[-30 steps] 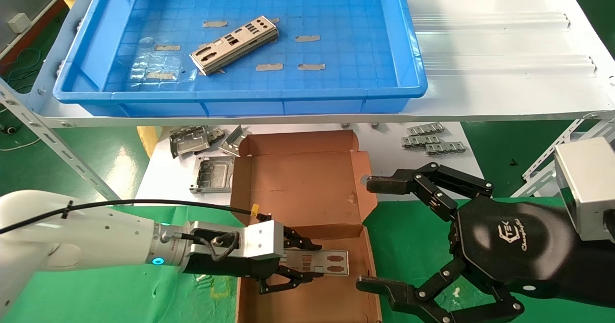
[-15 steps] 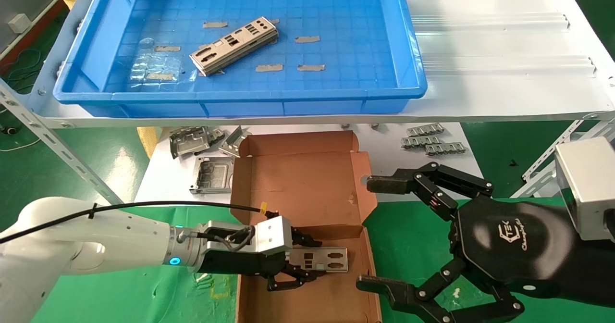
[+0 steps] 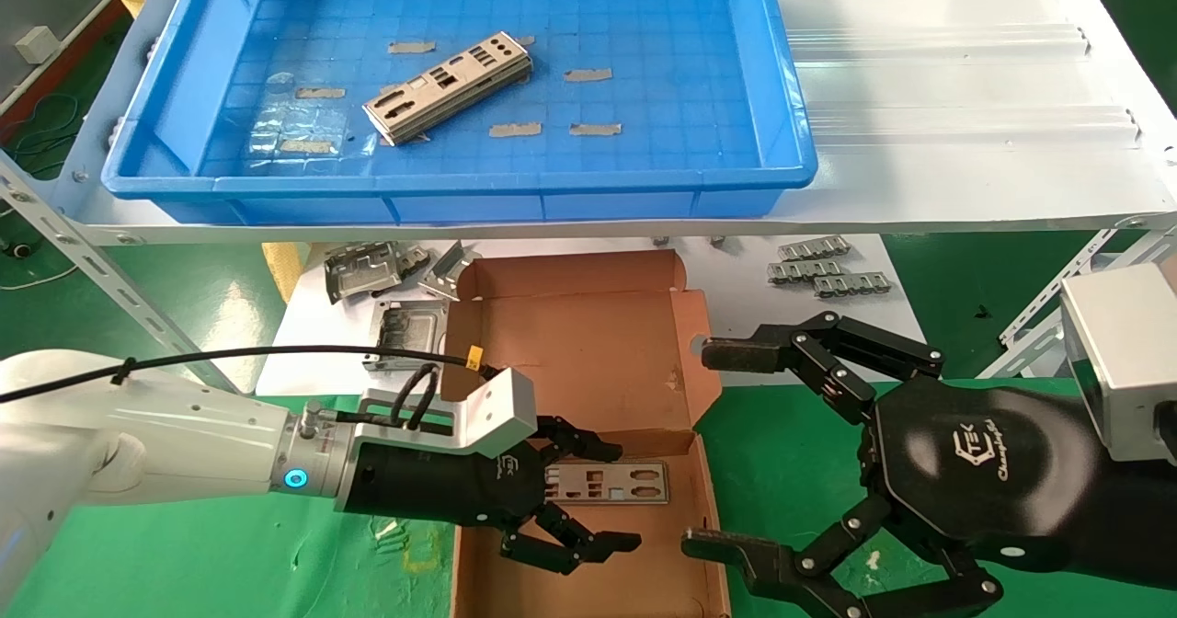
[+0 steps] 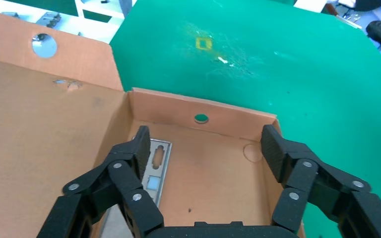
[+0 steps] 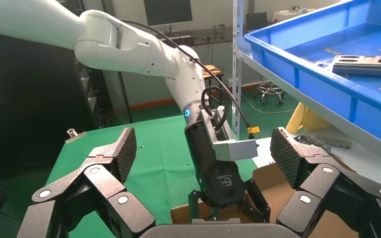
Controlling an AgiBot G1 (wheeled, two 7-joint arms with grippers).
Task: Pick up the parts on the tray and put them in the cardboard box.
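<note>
Underneath, green mat [image 3: 230, 563], white shelf [image 3: 965, 94] bearing blue tray [image 3: 791, 75].

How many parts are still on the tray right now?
At least 2: stacked parts left of centre on the tray; the exact stack count is unclear. Another part lies in the cardboard box.
</note>
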